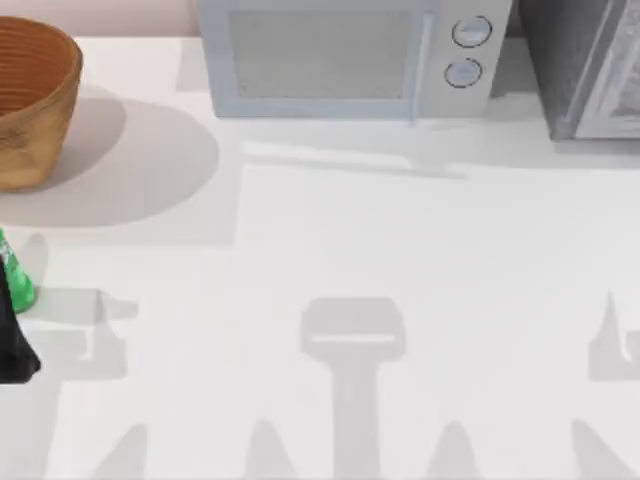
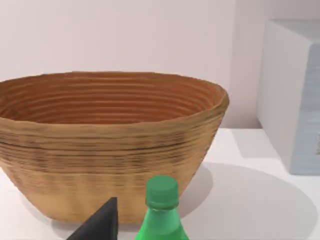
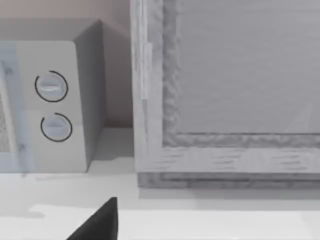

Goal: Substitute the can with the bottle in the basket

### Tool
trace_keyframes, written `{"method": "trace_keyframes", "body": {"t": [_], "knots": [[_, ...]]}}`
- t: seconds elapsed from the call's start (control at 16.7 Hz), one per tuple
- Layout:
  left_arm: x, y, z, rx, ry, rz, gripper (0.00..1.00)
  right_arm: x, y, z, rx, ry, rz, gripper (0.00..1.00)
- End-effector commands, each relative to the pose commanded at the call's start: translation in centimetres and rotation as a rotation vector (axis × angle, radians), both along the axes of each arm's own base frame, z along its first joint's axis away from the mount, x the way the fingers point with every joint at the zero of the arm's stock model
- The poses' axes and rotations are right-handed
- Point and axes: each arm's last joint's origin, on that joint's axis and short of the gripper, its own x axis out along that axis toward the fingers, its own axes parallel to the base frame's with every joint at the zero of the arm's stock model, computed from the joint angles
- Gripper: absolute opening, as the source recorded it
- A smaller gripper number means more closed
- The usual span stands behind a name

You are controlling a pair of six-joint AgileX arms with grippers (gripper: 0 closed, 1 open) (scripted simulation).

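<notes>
1. Left end effector [image 1: 12, 340] sits at the table's left edge, right by the bottle [image 1: 17, 280]; I cannot tell whether it grips it
2. Bottle stands upright in the left wrist view, just in front of the basket [image 1: 40, 110], not yet inside
3. Basket interior looks bare from here, so the can seems out; dropping the bottle in is what's left
4. Right end effector [image 3: 100, 222] idles near the microwave [image 1: 340, 55]

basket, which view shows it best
The left wrist view: the wicker basket spans the frame, with most of its rim, ribbed inside and near wall visible behind the green bottle. The top view catches part of it, cut off at the table's far left corner. The right wrist view faces mainly the grey cabinet instead.
</notes>
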Motion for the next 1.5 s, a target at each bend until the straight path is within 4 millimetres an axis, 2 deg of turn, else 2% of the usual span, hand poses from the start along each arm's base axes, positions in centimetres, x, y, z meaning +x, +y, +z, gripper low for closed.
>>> {"method": "trace_keyframes", "body": {"t": [0.24,0.36,0.54,0.78,0.96,1.2,1.32,1.5], "knots": [[0.0,0.1,0.3,0.001,0.023,0.008,1.0,0.0,0.0,0.0,0.0,0.0,0.0,1.0],[0.2,0.2,1.2,0.005,0.076,0.023,1.0,0.0,0.0,0.0,0.0,0.0,0.0,1.0],[0.9,0.6,4.0,0.015,0.185,0.042,1.0,0.0,0.0,0.0,0.0,0.0,0.0,1.0],[3.5,1.2,9.6,0.028,0.356,0.049,1.0,0.0,0.0,0.0,0.0,0.0,0.0,1.0],[7.3,2.1,14.2,0.032,0.496,0.04,1.0,0.0,0.0,0.0,0.0,0.0,0.0,1.0],[14.8,3.9,18.6,0.022,0.692,0.013,1.0,0.0,0.0,0.0,0.0,0.0,0.0,1.0],[19.2,5.2,19.5,0.009,0.791,-0.007,1.0,0.0,0.0,0.0,0.0,0.0,0.0,1.0],[25.8,7.4,18.8,-0.019,0.936,-0.041,1.0,0.0,0.0,0.0,0.0,0.0,0.0,1.0]]}}
